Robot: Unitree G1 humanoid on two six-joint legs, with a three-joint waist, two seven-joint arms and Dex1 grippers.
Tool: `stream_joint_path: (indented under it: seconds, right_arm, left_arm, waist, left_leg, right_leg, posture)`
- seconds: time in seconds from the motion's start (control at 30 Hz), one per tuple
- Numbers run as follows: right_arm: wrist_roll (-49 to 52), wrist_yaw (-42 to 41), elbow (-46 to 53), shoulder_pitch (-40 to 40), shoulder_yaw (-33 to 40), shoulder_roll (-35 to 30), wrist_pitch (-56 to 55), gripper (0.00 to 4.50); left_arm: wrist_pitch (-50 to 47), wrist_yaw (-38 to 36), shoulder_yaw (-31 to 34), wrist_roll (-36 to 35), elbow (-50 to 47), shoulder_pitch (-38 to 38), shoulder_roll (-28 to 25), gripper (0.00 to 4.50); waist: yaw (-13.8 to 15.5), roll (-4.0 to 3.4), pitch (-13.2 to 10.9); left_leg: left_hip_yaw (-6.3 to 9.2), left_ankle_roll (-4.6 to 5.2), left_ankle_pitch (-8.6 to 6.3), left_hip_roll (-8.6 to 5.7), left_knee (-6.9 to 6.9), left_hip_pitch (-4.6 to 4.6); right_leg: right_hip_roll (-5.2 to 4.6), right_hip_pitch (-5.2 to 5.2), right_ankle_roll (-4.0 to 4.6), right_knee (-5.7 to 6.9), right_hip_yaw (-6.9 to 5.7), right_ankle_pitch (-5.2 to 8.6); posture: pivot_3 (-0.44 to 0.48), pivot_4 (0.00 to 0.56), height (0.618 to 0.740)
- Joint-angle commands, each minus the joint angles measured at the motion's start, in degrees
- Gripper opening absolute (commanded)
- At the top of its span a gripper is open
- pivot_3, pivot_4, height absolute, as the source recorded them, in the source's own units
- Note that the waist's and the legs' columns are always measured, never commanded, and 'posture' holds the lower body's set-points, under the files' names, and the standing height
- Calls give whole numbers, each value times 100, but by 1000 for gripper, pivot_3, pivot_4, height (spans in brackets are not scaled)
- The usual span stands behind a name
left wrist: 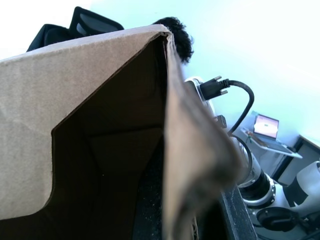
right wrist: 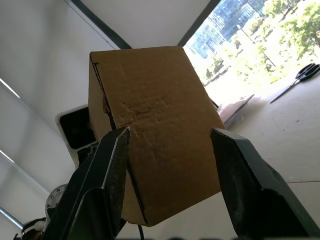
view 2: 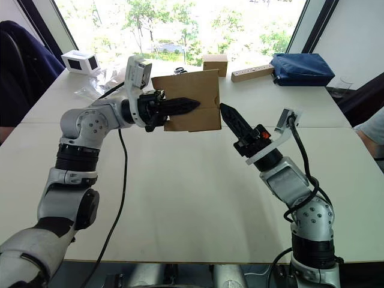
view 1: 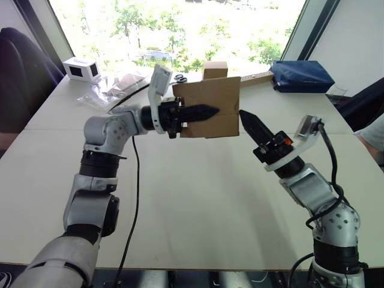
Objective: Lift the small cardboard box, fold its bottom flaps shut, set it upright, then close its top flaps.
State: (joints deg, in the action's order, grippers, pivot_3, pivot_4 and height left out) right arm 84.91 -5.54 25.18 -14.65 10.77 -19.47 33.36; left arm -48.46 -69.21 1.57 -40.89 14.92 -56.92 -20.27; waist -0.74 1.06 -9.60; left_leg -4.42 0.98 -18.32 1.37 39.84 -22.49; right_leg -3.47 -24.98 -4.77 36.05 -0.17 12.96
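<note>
The small cardboard box (view 1: 223, 95), plain brown, hangs in the air over the far middle of the table (view 1: 192, 198). My left gripper (view 1: 213, 111) is shut on its side wall, one finger inside the box and one outside. The left wrist view looks into the box's dark open inside (left wrist: 105, 150). My right gripper (view 1: 243, 115) points at the box's right edge from just below and to the right of it. Its fingers (right wrist: 117, 150) stand open and apart from the cardboard, with a closed face of the box (right wrist: 160, 115) ahead between them.
Behind the held box a smaller cube-like brown box (view 1: 215, 69) and a long tan block (view 1: 257, 76) lie near the window. A blue bag (view 1: 302, 76) is at the back right. A white device (view 1: 81, 69), clear plastic bags (view 1: 117, 87) and scissors (view 1: 180, 78) are at the back left. A black cable (view 1: 135, 174) crosses the table.
</note>
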Motion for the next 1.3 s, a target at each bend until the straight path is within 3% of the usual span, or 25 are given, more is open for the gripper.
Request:
stream_joint_path:
  seconds: [0.03, 0.3, 0.5, 0.63, 0.73, 0.87, 0.97, 1.1, 1.23, 1.3]
  right_arm:
    - [40, -6, 338, -140, -181, 89, 72, 2687]
    - [90, -1, 309, -9, 93, -50, 54, 2687]
    - [685, -262, 497, 742, 1017, -812, 217, 2687]
    - [600, -733, 799, 1540, 1401, -1904, 835, 2687]
    - [287, -1183, 1097, 1978, 1542, -2768, 1246, 2687]
    - [-1062, -1834, 1701, 2525, 1144, -3846, 1591, 2687]
    - [-1730, -2022, 1916, 2586, 801, -4055, 1497, 2687]
    - [-2466, -1885, 1896, 2310, 402, -3848, 1338, 2687]
    - [-3003, -1918, 1993, 2206, 87, -3806, 1343, 2687]
    - [-3379, -1821, 2233, 2188, -107, -3860, 1372, 2687]
  left_arm:
    - [42, -3, 80, -102, -111, -106, 28, 0]
    - [72, 44, 97, -52, -38, -144, -5, 0]
    - [156, -193, -317, 344, -97, -273, -404, 0]
    - [1110, -480, -1589, 1802, -564, -442, -1147, 0]
    - [883, -1316, -2480, 2280, -739, -935, -1718, 0]
    - [1088, -2177, -3783, 3402, -729, -1661, -2170, 0]
    - [1130, -2328, -4443, 3931, -761, -1942, -2182, 0]
    - [911, -2329, -4991, 4347, -615, -2156, -1986, 0]
    - [802, -2329, -5396, 4139, -703, -2332, -2040, 0]
    - [155, -2329, -5934, 3518, -1185, -2652, -2118, 0]
  waist:
    - [-1, 0, 0]
    - [0, 0, 0]
    - [11, 1, -1]
    - [13, 0, -1]
    - [12, 2, -2]
    - [24, 1, -1]
    - [36, 2, -1]
    - [37, 9, -5]
    - [33, 9, -5]
    - [34, 10, -6]
  left_leg:
    - [0, 0, 0, 0, 0, 0]
    - [0, 0, 0, 0, 0, 0]
    - [0, 0, 0, -7, 0, -3]
    - [-1, 0, 0, -10, 0, -1]
    - [-2, 0, 0, -9, -3, 0]
    - [-2, 2, -1, -6, -5, -3]
    - [0, 3, -2, -3, -5, -5]
    - [0, 3, -2, -4, 0, -13]
    - [5, 4, -2, -3, 19, -74]
    - [7, 4, -2, -4, 20, -80]
  right_leg:
    - [0, 0, 0, 0, 0, 0]
    - [-1, 0, 0, 0, 0, 0]
    - [-8, 0, 0, -3, 0, 0]
    - [-10, 3, 5, -5, 1, 3]
    - [-9, 3, 23, -8, 2, 13]
    - [0, 1, 26, -19, 2, 16]
    - [5, 3, 25, -30, 2, 17]
    - [5, 1, 23, -35, 3, 17]
    - [9, -50, 18, -23, 3, 15]
    - [10, -57, -5, -17, 3, 7]
  posture:
    - [0, 150, 740]
    - [0, 150, 740]
    - [0, 150, 740]
    - [0, 150, 740]
    - [0, 150, 740]
    - [0, 150, 740]
    - [0, 150, 740]
    - [0, 150, 740]
    - [0, 150, 740]
    - [0, 150, 740]
